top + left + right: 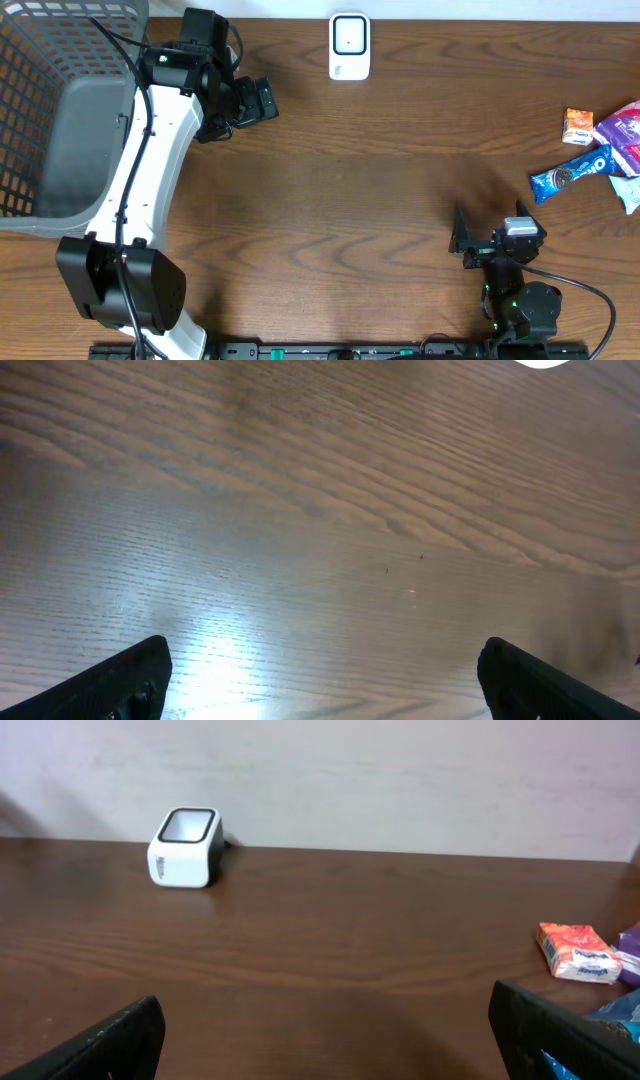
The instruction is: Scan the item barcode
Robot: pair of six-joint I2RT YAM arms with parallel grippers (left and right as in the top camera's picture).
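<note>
Wooden table [350, 200]: blue packet [570, 174] lies at right edge, long axis slanting up-right, above-right of right gripper [462, 240], the nearer arm; left gripper [265, 103] upper left; both wide open, empty

We see a dark brown wooden table [360, 200] with clear grain, smooth to the eye, and giving a soft sheen where the light strikes it. The grey lattice basket [30, 60] looks like matt plastic. The small white box-shaped scanner [349, 46] has a smooth plastic shell. The blue snack wrapper [570, 174] looks like glossy film, and the small orange packet [578, 127] like smooth printed wrapping.
</note>
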